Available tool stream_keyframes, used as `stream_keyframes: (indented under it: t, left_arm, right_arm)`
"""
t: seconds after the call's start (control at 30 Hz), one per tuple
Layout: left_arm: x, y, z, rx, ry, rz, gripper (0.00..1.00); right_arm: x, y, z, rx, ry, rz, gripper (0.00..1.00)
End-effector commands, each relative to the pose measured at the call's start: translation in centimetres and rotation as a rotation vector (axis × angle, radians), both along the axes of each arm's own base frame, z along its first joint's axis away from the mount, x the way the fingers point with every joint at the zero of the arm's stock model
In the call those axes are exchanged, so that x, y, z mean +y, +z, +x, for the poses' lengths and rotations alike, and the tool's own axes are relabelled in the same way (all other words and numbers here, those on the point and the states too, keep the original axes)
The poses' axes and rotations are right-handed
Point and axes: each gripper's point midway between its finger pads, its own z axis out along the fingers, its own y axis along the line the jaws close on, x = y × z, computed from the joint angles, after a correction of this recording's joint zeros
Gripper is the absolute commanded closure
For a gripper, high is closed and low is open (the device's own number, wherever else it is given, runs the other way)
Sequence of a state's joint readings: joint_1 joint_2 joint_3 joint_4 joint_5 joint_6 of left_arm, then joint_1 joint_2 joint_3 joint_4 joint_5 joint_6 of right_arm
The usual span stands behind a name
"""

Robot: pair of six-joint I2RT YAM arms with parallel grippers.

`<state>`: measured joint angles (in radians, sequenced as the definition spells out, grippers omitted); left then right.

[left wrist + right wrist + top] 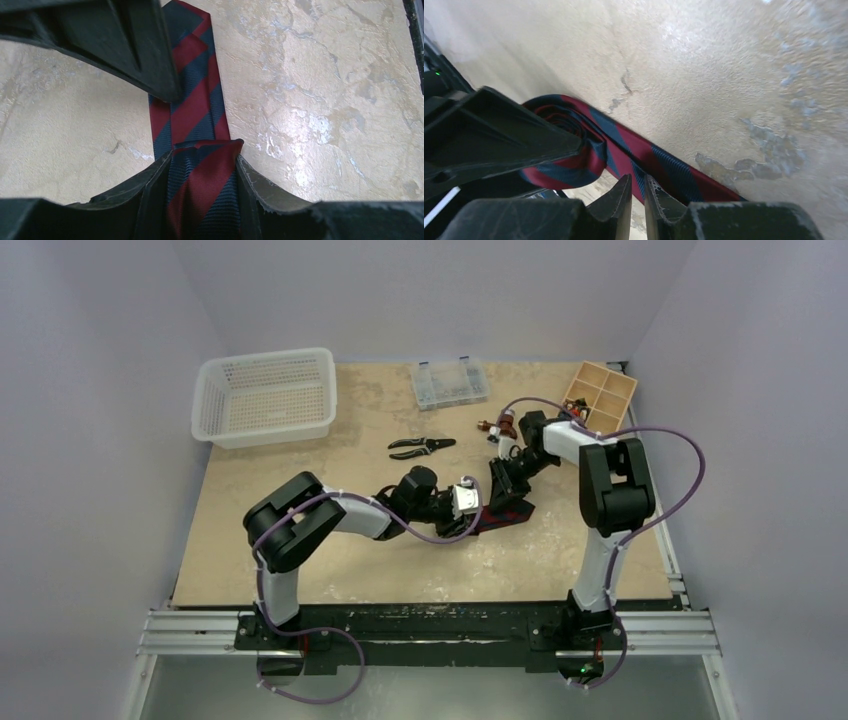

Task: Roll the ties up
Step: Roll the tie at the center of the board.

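Observation:
One tie (512, 516), navy with dark red stripes, lies at the table's middle. In the left wrist view its flat strip (192, 100) runs away from me, and its rolled end sits between the fingers of my left gripper (204, 150), which is shut on it. My right gripper (505, 483) comes from the far right, and its tip rests on the strip's edge (167, 92). In the right wrist view the right gripper (638, 182) has its jaws almost together with nothing seen between them, above the tie (664, 165). The coiled roll (574, 165) shows beside my left gripper (499, 135).
A white basket (265, 395) stands at the back left. Black-handled pliers (420, 446) lie behind the grippers. A clear plastic box (450, 382) and a wooden compartment tray (600, 395) are at the back right, with small brown items (490, 427) near the right arm.

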<state>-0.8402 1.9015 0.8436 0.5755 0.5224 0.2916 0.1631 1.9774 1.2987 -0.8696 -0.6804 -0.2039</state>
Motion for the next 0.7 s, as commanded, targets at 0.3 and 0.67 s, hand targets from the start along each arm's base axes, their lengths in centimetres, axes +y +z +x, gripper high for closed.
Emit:
stream_keyframes:
  t: [0.3,0.67]
  left_arm:
    - [2.1,2.0,1.8,-0.019,0.153,0.079,0.81]
    - [5.2,-5.2,0.7,-0.018,0.11,0.33,0.77]
  right_arm:
    - [-3.5,-5.3,0.2,-0.023,0.06,-0.232,0.84]
    - [-0.5,-0.5,0.7,-0.057,0.075,-0.038,0.65]
